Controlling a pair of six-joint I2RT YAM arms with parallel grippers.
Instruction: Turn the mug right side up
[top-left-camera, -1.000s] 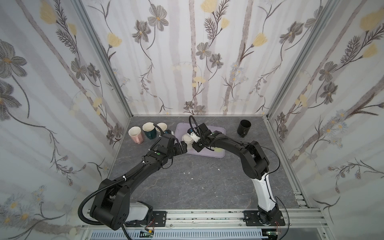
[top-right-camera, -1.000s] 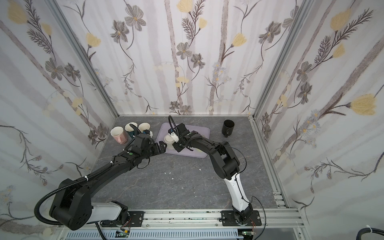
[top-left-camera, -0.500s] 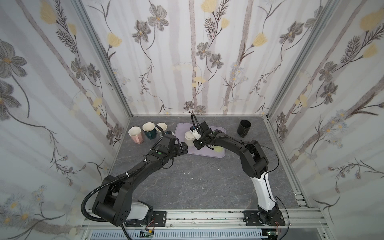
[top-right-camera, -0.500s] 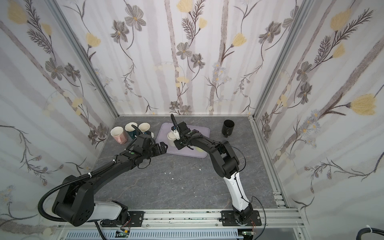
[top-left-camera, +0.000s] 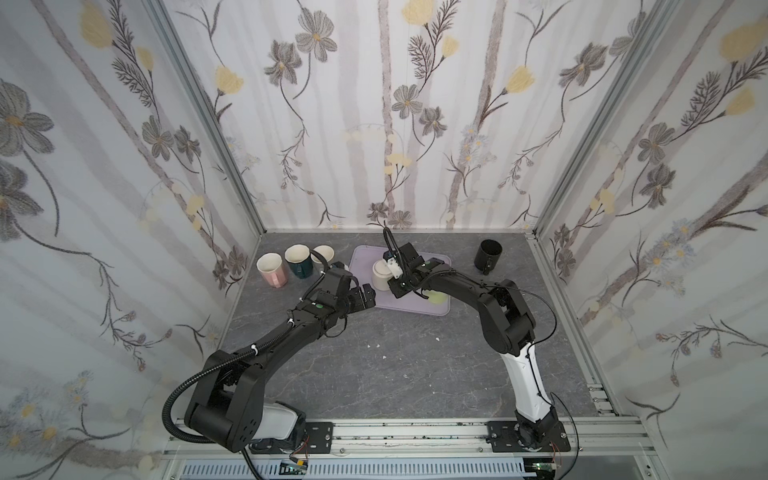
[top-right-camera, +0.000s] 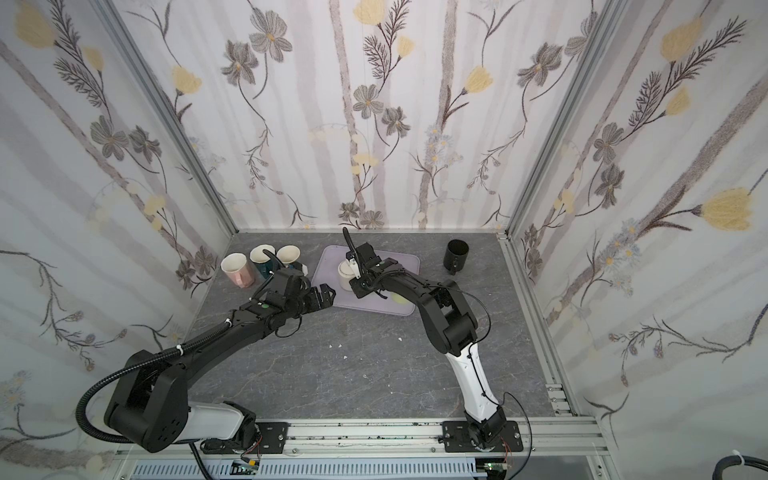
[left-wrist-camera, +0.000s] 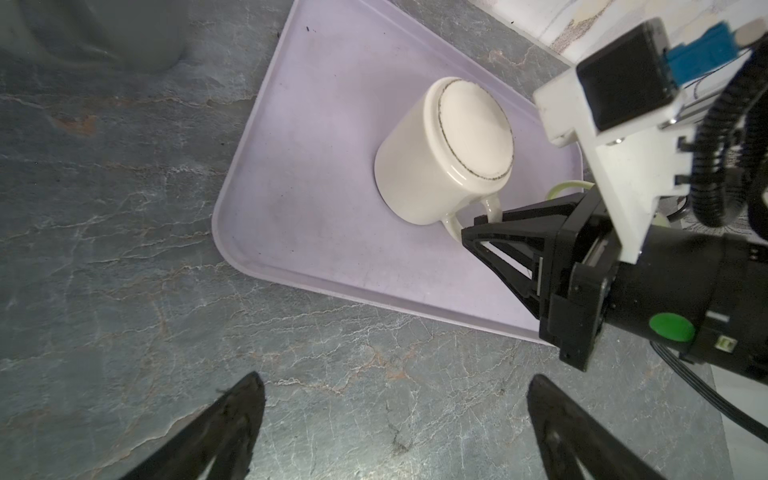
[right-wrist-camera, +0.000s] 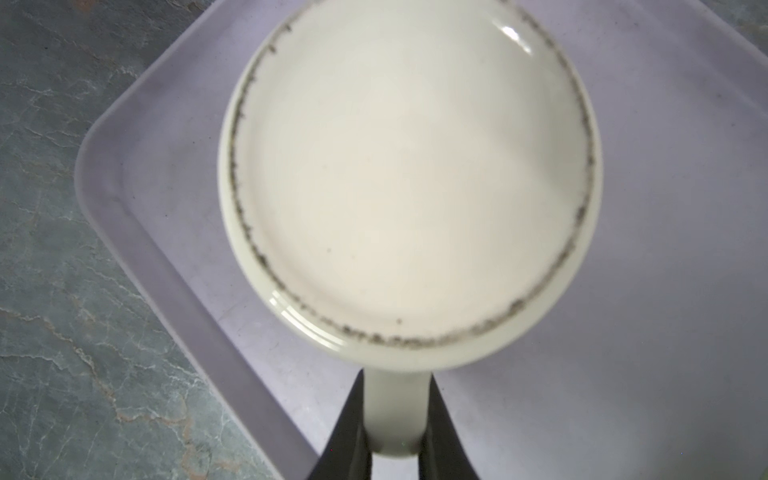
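Observation:
A cream mug (top-left-camera: 380, 272) (top-right-camera: 345, 275) stands upside down on the lilac tray (top-left-camera: 399, 305) (top-right-camera: 361, 301), its flat base (right-wrist-camera: 407, 174) facing up. My right gripper (top-left-camera: 395, 286) (top-right-camera: 358, 287) (right-wrist-camera: 395, 386) is shut on the mug's handle, which shows between its black fingers in the right wrist view. From the left wrist, the mug (left-wrist-camera: 444, 153) looks slightly tilted, with the right gripper (left-wrist-camera: 473, 228) at its handle. My left gripper (top-left-camera: 368, 297) (top-right-camera: 322, 297) (left-wrist-camera: 397, 382) is open and empty over the table, just off the tray's (left-wrist-camera: 324, 232) near left edge.
Three upright mugs stand at the back left: pink (top-left-camera: 272, 269), dark teal (top-left-camera: 300, 261) and cream (top-left-camera: 323, 254). A black mug (top-left-camera: 488, 254) stands at the back right. A pale yellow-green patch (top-left-camera: 436, 297) lies on the tray under the right arm. Walls enclose three sides.
The right gripper has shifted slightly toward the back wall with the mug's handle in it, and the mug moved with it. The left gripper has stayed open in nearly the same place.

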